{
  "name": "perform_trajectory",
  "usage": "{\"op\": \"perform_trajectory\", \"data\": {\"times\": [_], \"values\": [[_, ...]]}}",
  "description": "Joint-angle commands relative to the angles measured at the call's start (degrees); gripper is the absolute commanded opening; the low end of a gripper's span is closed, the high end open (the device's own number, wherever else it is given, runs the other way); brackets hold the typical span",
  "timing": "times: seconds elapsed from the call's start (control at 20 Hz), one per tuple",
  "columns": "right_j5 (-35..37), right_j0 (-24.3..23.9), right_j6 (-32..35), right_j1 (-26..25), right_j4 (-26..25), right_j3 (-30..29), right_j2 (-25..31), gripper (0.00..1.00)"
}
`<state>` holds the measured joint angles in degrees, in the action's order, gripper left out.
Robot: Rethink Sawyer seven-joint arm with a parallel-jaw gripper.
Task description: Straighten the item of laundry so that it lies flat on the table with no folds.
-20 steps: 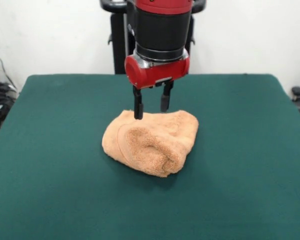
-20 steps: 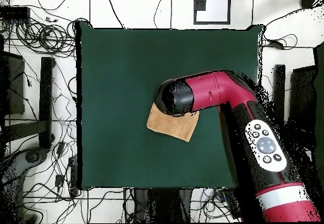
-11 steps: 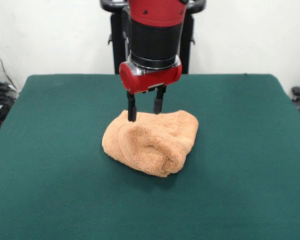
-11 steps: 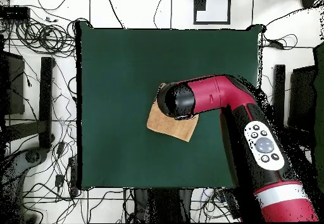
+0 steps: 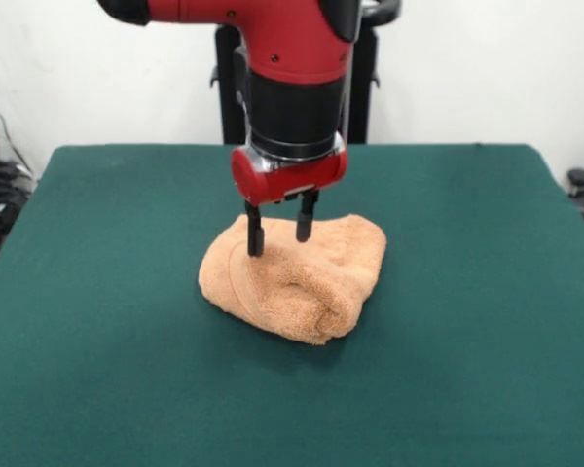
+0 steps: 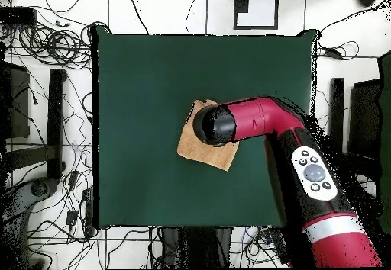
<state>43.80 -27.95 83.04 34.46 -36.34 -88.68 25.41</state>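
A peach towel (image 5: 297,277) lies bunched and rolled over itself near the middle of the green worktop (image 5: 97,370), its thick rolled edge nearest the camera. Behind that roll, the gripper (image 5: 275,231) points straight down, jaws apart and holding nothing, tips still in the air above the towel's far upper surface
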Motion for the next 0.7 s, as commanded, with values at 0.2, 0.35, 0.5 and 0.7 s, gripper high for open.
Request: {"op": "perform_trajectory", "data": {"times": [0.2,0.35,0.5,0.7], "values": [[-8.06,3.74,9.53,-3.10,0.53,-3.83,-2.45,1.00],[-8.97,3.89,9.64,-3.35,0.95,-3.88,-2.70,1.00],[-9.57,3.70,9.30,-3.77,1.80,-4.22,-2.35,1.00],[-10.42,3.42,8.59,-3.77,2.56,-4.60,-1.87,1.00]]}}
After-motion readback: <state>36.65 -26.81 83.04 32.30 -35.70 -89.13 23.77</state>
